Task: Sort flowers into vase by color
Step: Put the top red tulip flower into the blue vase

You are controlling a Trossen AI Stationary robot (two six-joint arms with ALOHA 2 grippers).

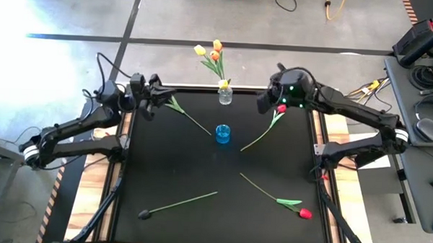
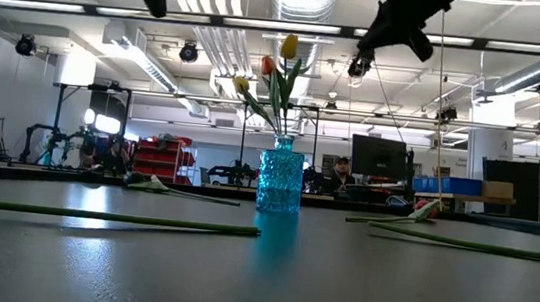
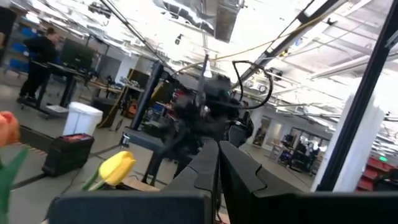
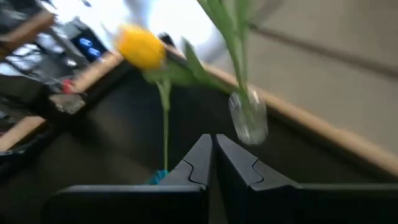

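At the far edge of the black tabletop [image 1: 164, 170] sits a small clear glass vase [image 1: 224, 96], and it's got the yellow and orange tulips [image 1: 210, 53] stuck in it, heads leaning out over the floor, plus a short yellow one [image 1: 223, 84] right at the rim. Just in front of it, near the middle of the mat, is a blue glass vase [image 1: 222, 133]; from above I can't see any flower in it.

Rest of the flowers are lying flat on the mat. One red tulip [image 1: 304, 212] is in the near right corner, with its long thin green stem and a leaf pointing back toward the centre. Another red tulip [image 1: 281, 108] lies right under the right tool, stem running down toward the blue vase. A stem with a dark head [image 1: 145, 214] is near the front left. One more green stem [image 1: 190, 118] runs from the left tool toward the blue vase.

Left tool [image 1: 151, 96] is up at the far left, fingers pressed together. Right tool [image 1: 268, 103] hangs far right near the clear vase, fingers also together, gripping nothing.
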